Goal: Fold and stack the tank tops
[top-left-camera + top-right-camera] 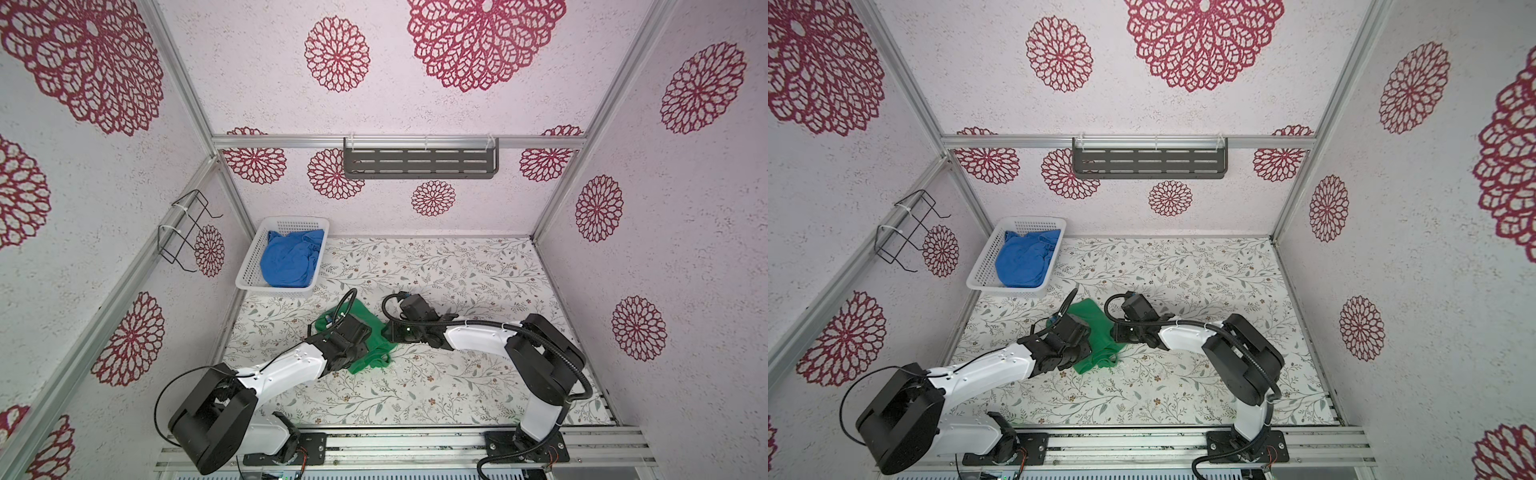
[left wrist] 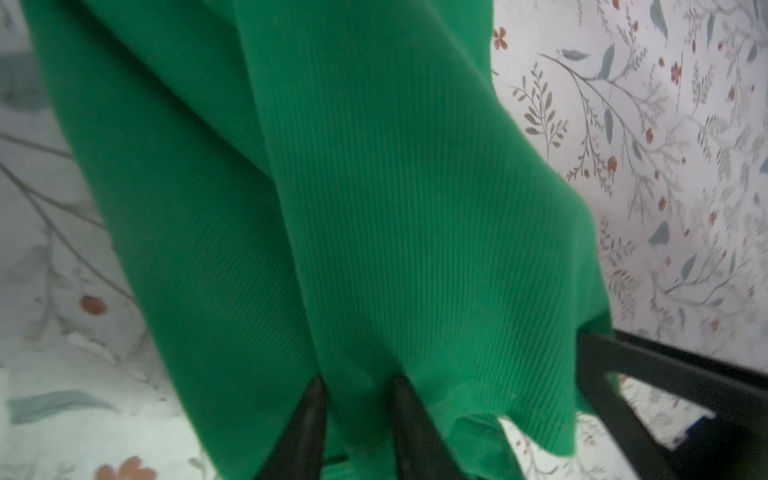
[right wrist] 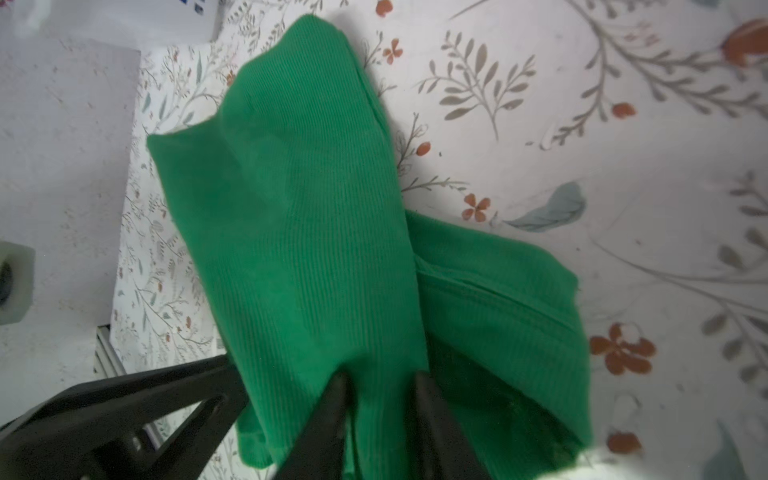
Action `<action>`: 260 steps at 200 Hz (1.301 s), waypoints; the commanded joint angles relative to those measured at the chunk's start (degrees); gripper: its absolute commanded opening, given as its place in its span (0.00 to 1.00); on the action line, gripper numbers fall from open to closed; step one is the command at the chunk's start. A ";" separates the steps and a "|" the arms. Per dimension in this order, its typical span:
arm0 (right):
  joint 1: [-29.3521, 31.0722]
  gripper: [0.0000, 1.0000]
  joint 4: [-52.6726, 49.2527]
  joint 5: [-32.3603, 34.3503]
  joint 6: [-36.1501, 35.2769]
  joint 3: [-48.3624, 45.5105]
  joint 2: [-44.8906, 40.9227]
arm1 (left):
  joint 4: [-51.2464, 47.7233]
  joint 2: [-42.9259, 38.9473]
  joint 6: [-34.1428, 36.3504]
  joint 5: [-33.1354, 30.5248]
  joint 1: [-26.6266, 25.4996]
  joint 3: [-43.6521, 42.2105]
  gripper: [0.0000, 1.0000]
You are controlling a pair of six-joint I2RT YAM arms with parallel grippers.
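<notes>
Both top views are bright, evenly lit from above and sharp, though wide-angle distortion splays the wall rails (image 1: pixel 617 83) toward the edges. Shadows on the counter (image 1: pixel 457 266) are soft and faint. In the wrist views the green tank top (image 2: pixel 374 208) shows crisp ribbing mid-frame; nearer cloth blurs, and glare whitens one right-wrist corner.

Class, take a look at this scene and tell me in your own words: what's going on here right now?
Two robot arms are working on the green tank top in the middle of the table. The left gripper and the right gripper are each closing on a bunch of its fabric, so it sits gathered between them, not yet folded. The blue tank top lies crumpled in the white basket at the back left, untouched.
</notes>
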 commanded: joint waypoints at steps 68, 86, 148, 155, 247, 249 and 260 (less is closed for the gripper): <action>-1.55 0.00 -29.58 14.07 -15.00 15.96 -17.07 | -18.68 -11.26 11.81 -4.41 -0.26 26.78 0.00; -1.89 0.00 -34.99 17.51 -18.66 20.38 -20.83 | -24.82 -11.99 15.72 -5.55 -0.44 35.61 0.00; -2.07 0.00 -41.58 22.66 -26.68 36.85 -29.45 | -40.80 -0.36 32.72 -0.10 -0.35 73.97 0.00; -2.05 0.00 -41.50 22.82 -26.69 38.03 -30.27 | -42.13 1.48 34.21 0.87 -0.31 78.36 0.00; -4.36 0.00 -48.11 36.10 -16.57 26.17 -39.75 | -42.41 20.05 43.30 15.32 0.28 78.86 0.00; -4.63 0.00 -48.29 36.47 -16.00 25.44 -39.98 | -41.57 20.12 43.22 15.59 0.20 77.23 0.00; -7.01 0.00 -49.48 37.35 -13.16 21.57 -41.22 | -35.44 20.96 42.62 16.77 -0.44 71.10 0.00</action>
